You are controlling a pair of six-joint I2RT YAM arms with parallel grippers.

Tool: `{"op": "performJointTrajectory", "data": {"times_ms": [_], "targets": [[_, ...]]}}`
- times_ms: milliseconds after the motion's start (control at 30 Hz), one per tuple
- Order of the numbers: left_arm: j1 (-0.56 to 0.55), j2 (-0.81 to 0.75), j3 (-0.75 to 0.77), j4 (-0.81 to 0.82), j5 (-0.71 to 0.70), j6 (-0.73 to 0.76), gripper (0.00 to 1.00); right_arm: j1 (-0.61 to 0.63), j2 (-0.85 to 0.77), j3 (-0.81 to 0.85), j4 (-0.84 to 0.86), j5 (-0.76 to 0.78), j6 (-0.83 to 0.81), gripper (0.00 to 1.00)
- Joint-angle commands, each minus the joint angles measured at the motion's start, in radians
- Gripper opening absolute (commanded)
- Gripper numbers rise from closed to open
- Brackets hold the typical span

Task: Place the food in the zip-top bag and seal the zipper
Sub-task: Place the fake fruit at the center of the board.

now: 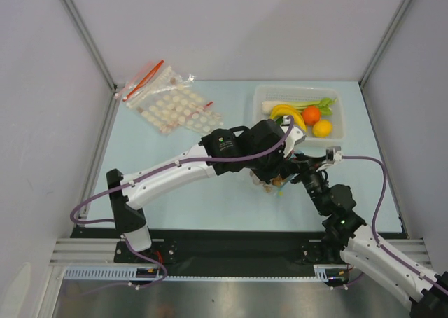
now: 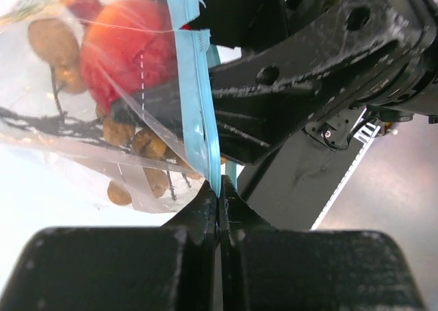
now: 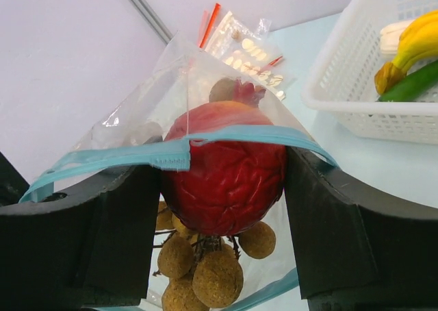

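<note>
The small clear zip-top bag [image 2: 82, 140] hangs between both grippers at mid-table, mostly hidden under them in the top view [image 1: 271, 185]. My left gripper [image 2: 220, 193] is shut on its light teal zipper strip [image 2: 195, 112], pinching one end. My right gripper [image 3: 223, 162] reaches into the open bag mouth, its fingers [image 3: 116, 229] pressed on both sides of the red fruit [image 3: 226, 188]. The tan-brown fruits [image 3: 215, 277] hang on stems under the red one. Through the plastic, the left wrist view shows the red fruit [image 2: 126, 51] and tan fruits [image 2: 147, 146] inside the bag.
A white basket [image 1: 262, 97] at the back right holds bananas [image 1: 287, 113], an orange [image 1: 311, 115], a lemon [image 1: 322, 128] and a green vegetable. A clear bag of white discs [image 1: 175, 108] and a red-strip bag [image 1: 143, 80] lie at the back left.
</note>
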Motion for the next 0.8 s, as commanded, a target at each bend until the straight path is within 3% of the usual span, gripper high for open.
{"op": "performJointTrajectory", "data": {"times_ms": [0, 233, 333, 433, 633, 767], "targets": [[-0.006, -0.057, -0.005, 0.019, 0.046, 0.031, 0.0, 0.045, 0.035, 0.015, 0.069, 0.124, -0.053, 0.08], [0.001, -0.123, -0.06, 0.15, -0.008, -0.002, 0.0, 0.091, 0.156, 0.095, -0.076, 0.189, -0.085, 0.2], [0.03, -0.143, -0.085, 0.202, 0.031, -0.034, 0.0, 0.091, 0.158, 0.142, -0.179, 0.185, -0.087, 0.48], [0.088, -0.172, -0.15, 0.274, 0.099, -0.076, 0.0, 0.091, 0.147, 0.168, -0.232, 0.169, -0.094, 0.57], [0.201, -0.186, -0.284, 0.385, 0.221, -0.111, 0.0, 0.091, 0.121, 0.185, -0.273, 0.14, -0.102, 0.74], [0.236, -0.183, -0.349, 0.442, 0.264, -0.117, 0.0, 0.092, 0.134, 0.201, -0.295, 0.129, -0.102, 0.78]]}}
